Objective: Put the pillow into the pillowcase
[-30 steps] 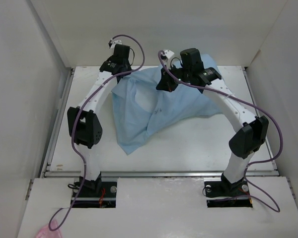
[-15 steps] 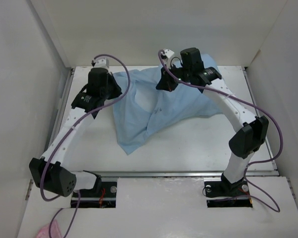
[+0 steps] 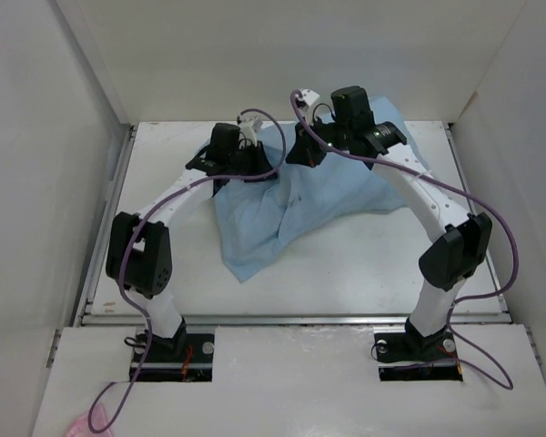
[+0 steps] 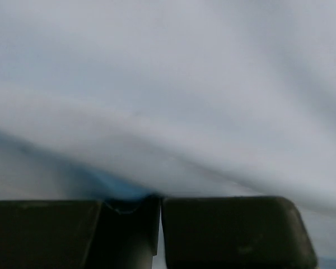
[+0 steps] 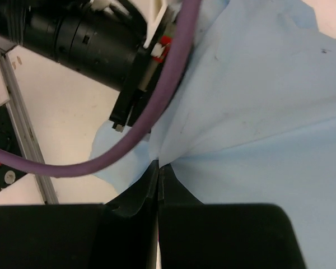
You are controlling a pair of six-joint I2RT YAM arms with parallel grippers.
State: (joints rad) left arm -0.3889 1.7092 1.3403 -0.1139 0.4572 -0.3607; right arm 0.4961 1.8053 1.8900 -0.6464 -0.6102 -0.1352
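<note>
The light blue pillowcase [image 3: 291,196] lies rumpled over the back middle of the table [image 3: 373,264]. The pillow is hidden in the top view. My left gripper [image 3: 259,167] is shut at the cloth's upper left edge. In the left wrist view a blue fold [image 4: 109,185] runs into the closed tips of the left gripper [image 4: 159,197], and pale blurred cloth fills the rest of that view. My right gripper [image 3: 302,153] is shut on a pinched ridge of the pillowcase [image 5: 257,101] near its back edge, and the fold meets the tips of the right gripper [image 5: 158,165].
White walls [image 3: 64,137] close in the table on three sides. A metal rail [image 3: 291,319] runs along the front edge. The left arm's black wrist [image 5: 84,39] and purple cable [image 5: 157,112] hang close beside my right gripper. A pink object [image 3: 82,423] lies at the near left.
The left arm swung out to the left and down, then came back right over the cloth's upper left part. The cloth's left edge shifted with it. The right arm has stayed still.
</note>
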